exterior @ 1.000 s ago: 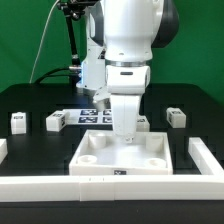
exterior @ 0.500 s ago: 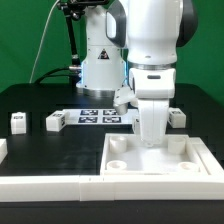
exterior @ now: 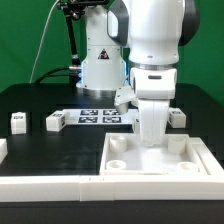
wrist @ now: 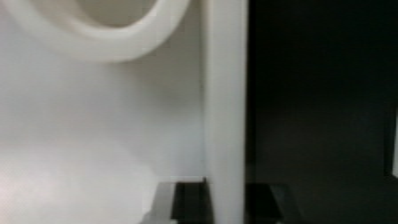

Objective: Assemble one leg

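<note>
The large white square panel [exterior: 155, 158] with round corner sockets lies flat at the exterior view's right. My gripper [exterior: 150, 136] reaches straight down onto its far edge and is shut on that edge. In the wrist view the panel's edge wall [wrist: 222, 90] runs between my two dark fingers [wrist: 191, 203], with my gripper [wrist: 228, 203] closed around it. One round socket [wrist: 116, 25] shows beside the wall. Four small white legs stand on the black table: two at the exterior view's left [exterior: 18, 121] [exterior: 55, 121] and two behind the panel [exterior: 176, 117].
The marker board [exterior: 95, 116] lies behind the panel near the robot's base [exterior: 100, 70]. White border rails run along the front [exterior: 50, 186] and at the exterior view's right [exterior: 210, 152].
A second ago the panel and my gripper were nearer the middle. Both have shifted to the exterior view's right. Little has moved in the last half second.
</note>
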`<action>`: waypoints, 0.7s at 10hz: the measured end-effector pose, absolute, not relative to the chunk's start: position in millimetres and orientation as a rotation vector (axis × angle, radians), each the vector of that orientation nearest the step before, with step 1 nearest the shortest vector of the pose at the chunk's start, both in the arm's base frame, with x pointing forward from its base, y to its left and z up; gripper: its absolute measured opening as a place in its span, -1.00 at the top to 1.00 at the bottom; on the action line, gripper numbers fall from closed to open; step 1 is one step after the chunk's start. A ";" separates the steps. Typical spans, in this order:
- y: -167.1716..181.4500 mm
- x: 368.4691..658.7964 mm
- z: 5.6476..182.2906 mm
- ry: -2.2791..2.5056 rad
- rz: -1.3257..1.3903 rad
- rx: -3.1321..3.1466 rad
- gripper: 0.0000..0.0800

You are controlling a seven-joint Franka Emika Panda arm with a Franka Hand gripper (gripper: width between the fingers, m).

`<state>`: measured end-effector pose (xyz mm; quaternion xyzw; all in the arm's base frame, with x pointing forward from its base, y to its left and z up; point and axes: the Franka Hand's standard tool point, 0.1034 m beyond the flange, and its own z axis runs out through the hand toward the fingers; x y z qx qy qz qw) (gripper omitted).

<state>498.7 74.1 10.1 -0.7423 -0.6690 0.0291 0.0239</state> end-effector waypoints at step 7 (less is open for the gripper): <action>73.4 498.0 8.8 -2.067 0.093 -2.297 -0.61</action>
